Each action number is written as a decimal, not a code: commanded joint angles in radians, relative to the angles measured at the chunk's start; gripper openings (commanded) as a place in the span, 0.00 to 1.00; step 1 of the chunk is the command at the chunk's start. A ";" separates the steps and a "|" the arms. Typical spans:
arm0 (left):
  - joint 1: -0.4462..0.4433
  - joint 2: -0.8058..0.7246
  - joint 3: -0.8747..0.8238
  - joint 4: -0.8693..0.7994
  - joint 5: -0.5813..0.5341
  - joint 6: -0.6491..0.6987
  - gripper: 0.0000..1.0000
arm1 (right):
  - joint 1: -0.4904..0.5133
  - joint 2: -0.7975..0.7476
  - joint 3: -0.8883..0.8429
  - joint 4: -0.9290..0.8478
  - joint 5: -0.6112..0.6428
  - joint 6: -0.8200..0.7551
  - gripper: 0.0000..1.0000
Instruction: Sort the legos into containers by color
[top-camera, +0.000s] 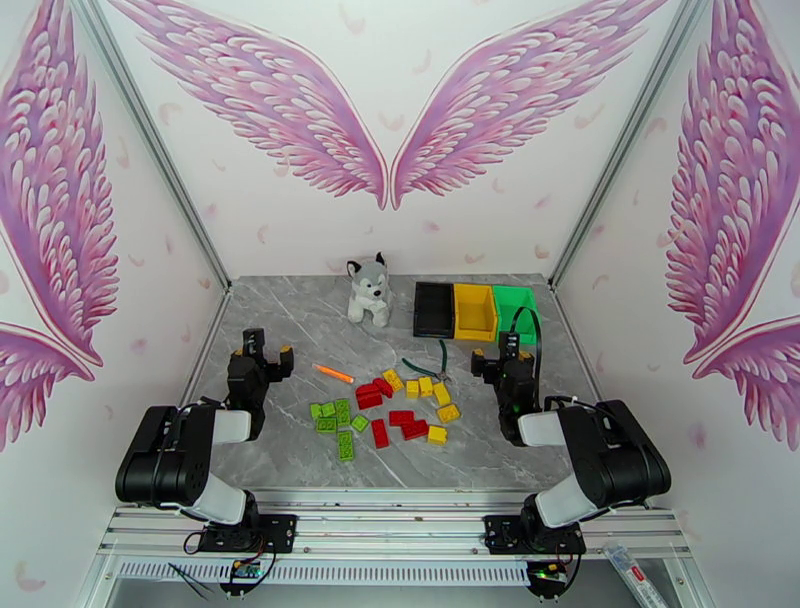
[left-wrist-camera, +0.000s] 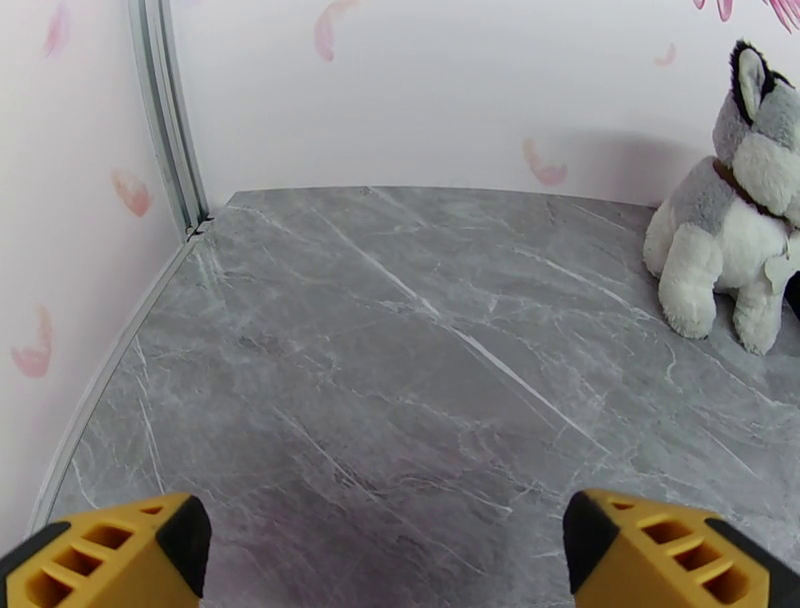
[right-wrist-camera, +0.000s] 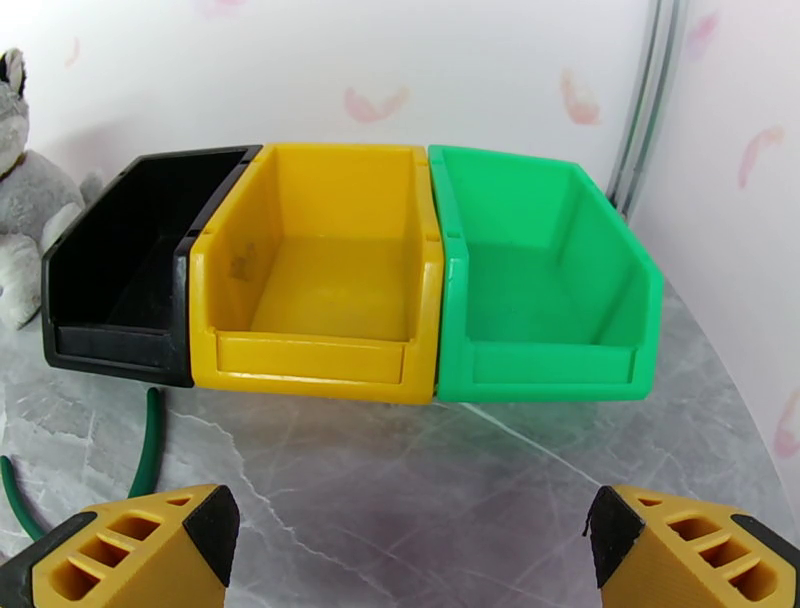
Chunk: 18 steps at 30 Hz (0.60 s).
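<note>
– Top external view: how far along is the sorting?
– Not begun, by my reading. All the legos (top-camera: 385, 410) lie loose on the table (top-camera: 300, 320), in the middle between the two arms. Green ones are to the left, red in the centre and yellow to the right, some touching.
– And where they're meant to go?
– The black bin (right-wrist-camera: 110, 345), yellow bin (right-wrist-camera: 310, 355) and green bin (right-wrist-camera: 545, 365) stand joined in a row at the far right of the table, well apart from the pile. From the right wrist the yellow and green ones are bare inside. The black one looks bare too, though its floor is dark and I can't be sure.
– The grippers?
– The left gripper (top-camera: 265, 346) is spread wide with nothing between its fingers, over bare table left of the pile. The right gripper (top-camera: 503, 352) is likewise wide open and holds nothing, pointing at the bins from near in front.
– Anything in the way?
– An orange stick (top-camera: 333, 373) and pliers (top-camera: 428, 365) lie at the far edge of the pile, with a plush dog (top-camera: 368, 290) beyond. None belongs in a bin. So every piece is left to do. Red, I'd guess, goes to black, as there's no red bin.
</note>
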 joint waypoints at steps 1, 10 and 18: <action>0.005 -0.010 0.000 -0.007 0.006 -0.008 0.99 | 0.003 -0.003 0.007 0.009 0.016 0.007 0.99; -0.005 -0.010 0.004 -0.013 -0.012 0.000 0.99 | 0.002 -0.003 0.008 0.009 0.016 0.007 0.99; -0.006 -0.010 0.004 -0.013 -0.013 0.001 0.99 | 0.003 -0.003 0.007 0.009 0.017 0.007 0.99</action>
